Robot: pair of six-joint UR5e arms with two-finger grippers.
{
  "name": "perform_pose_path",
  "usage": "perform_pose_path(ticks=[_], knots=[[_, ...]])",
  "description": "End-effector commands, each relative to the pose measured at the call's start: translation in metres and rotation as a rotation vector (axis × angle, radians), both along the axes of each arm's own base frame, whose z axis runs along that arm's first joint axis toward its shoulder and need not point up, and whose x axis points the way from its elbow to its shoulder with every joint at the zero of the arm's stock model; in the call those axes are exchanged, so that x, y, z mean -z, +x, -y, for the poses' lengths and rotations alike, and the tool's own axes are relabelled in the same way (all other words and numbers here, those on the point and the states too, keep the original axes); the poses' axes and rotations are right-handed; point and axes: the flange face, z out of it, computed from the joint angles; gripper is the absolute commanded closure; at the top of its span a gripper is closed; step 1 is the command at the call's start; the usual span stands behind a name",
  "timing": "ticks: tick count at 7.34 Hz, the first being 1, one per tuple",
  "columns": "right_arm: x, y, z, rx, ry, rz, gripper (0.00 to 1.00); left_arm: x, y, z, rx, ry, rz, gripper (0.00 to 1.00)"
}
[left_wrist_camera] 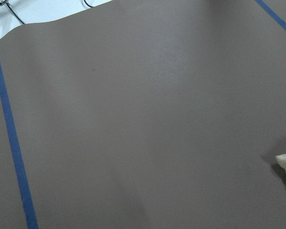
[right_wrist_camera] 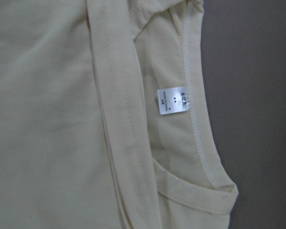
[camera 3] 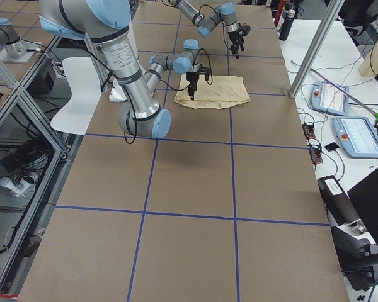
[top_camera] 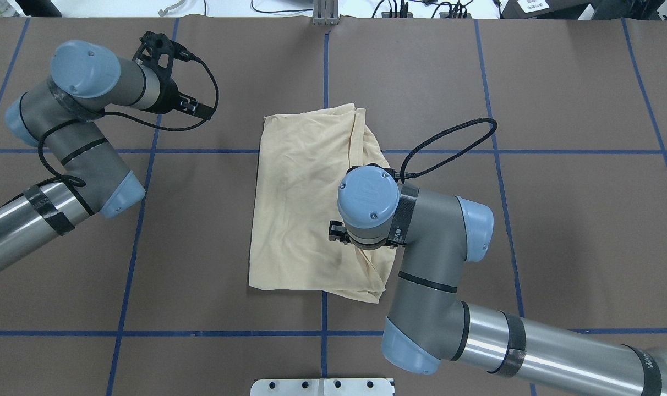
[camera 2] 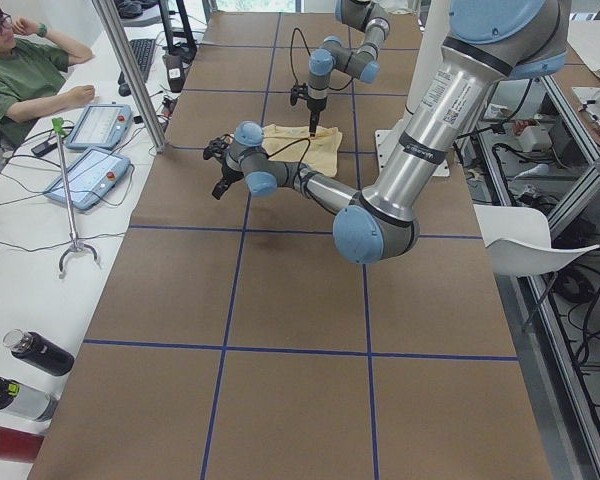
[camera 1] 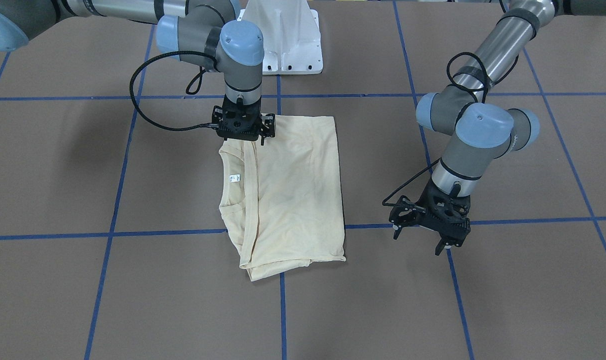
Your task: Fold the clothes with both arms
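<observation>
The shirt (camera 1: 288, 190) is laid folded in the middle of the table (camera 1: 58, 175). The right fingers (camera 1: 262, 140) are held over its corner by the neckline, seemingly parted and empty. The left fingers (camera 1: 440, 246) are spread, empty and well clear. If the thin layers are pinched one-sidedly, the fold could be dragged askew. On the label (right_wrist_camera: 173, 101) only "SIZE" can be read.

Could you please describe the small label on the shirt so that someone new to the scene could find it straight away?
On the brown table with blue tape lines lies one folded cream-yellow shirt. Its ribbed neckline opens on the edge toward the robot's right, and the label sits just inside it. It is the only white, printed patch on otherwise plain cream cloth.
</observation>
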Motion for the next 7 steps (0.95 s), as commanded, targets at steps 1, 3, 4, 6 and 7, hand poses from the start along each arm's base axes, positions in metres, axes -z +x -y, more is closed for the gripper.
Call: perform_pose_path(ticks=[1,3,4,6,7], knots=[[-0.007,-0.005,-0.009,0.080,-0.002,-0.023,0.00,-0.001,0.000,0.000,0.000,-0.001,0.001,0.00],[-0.016,-0.003,-0.008,0.142,0.024,-0.075,0.00,-0.002,0.000,0.000,0.000,-0.002,0.002,0.00],[-0.023,-0.001,-0.008,0.150,0.026,-0.097,0.00,-0.001,0.000,0.000,0.000,-0.001,0.001,0.00],[-0.039,0.006,-0.003,0.181,0.032,-0.144,0.00,-0.001,0.000,0.000,0.000,-0.001,0.001,0.00],[-0.053,0.018,-0.001,0.177,0.022,-0.169,0.00,-0.001,0.000,0.000,0.000,-0.001,0.001,0.00]])
